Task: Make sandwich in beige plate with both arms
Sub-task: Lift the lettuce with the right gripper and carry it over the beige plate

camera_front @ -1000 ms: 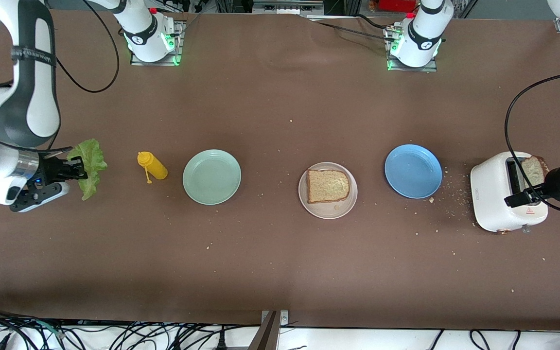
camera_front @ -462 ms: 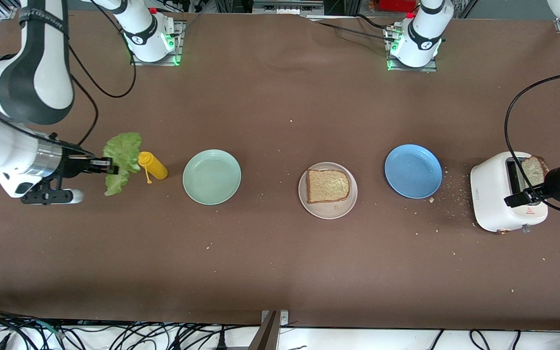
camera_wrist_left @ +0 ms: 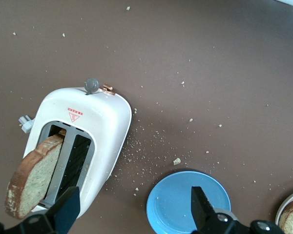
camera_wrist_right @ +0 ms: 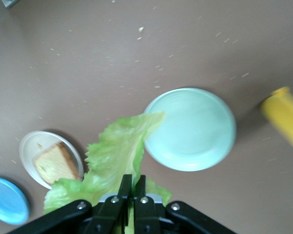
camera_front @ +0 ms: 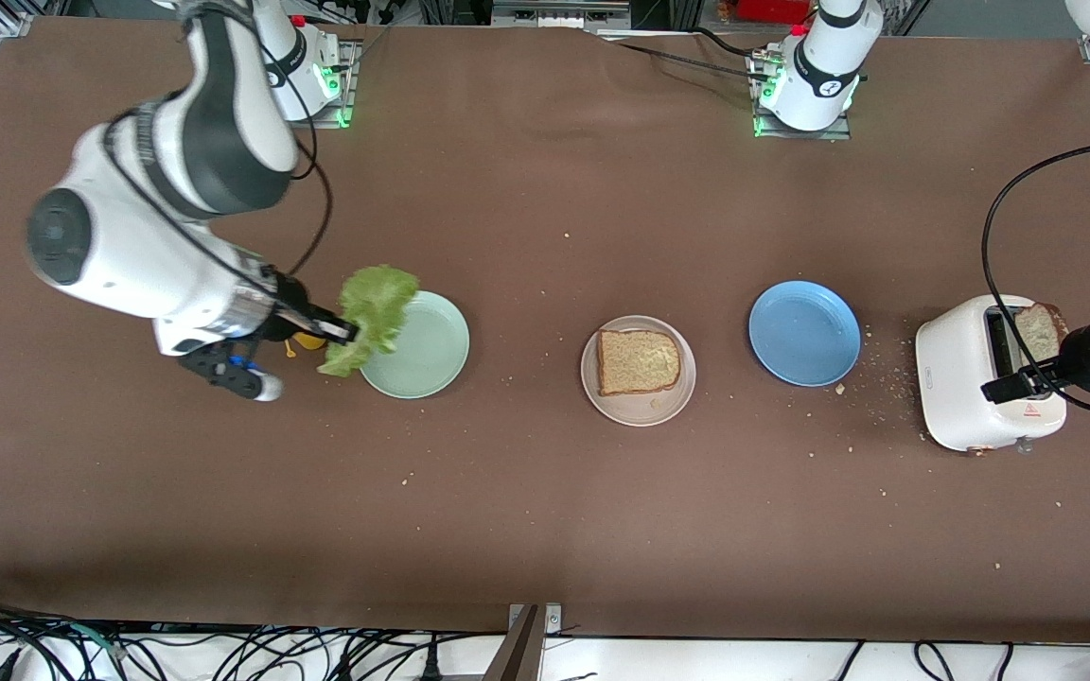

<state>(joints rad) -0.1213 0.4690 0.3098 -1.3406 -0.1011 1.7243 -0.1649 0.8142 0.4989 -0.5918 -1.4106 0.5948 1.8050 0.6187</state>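
My right gripper [camera_front: 346,333] is shut on a ruffled green lettuce leaf [camera_front: 371,312] and holds it in the air over the edge of the mint-green plate [camera_front: 422,355]; the wrist view shows the fingers pinching the leaf [camera_wrist_right: 115,156]. The beige plate [camera_front: 639,409] sits mid-table with one toasted bread slice [camera_front: 638,361] on it, also in the right wrist view [camera_wrist_right: 55,163]. A second bread slice [camera_front: 1037,331] stands in the white toaster [camera_front: 966,383] at the left arm's end. My left gripper [camera_front: 1009,388] is open over the toaster, its fingers [camera_wrist_left: 66,209] spread wide.
A yellow squeeze bottle [camera_front: 308,339] lies mostly hidden under the right gripper, beside the mint-green plate. A blue plate [camera_front: 804,332] sits between the beige plate and the toaster. Crumbs are scattered round the toaster.
My right arm has carried the lettuce from the right arm's end of the table past the yellow bottle to over the mint-green plate's edge. The left arm has not moved.
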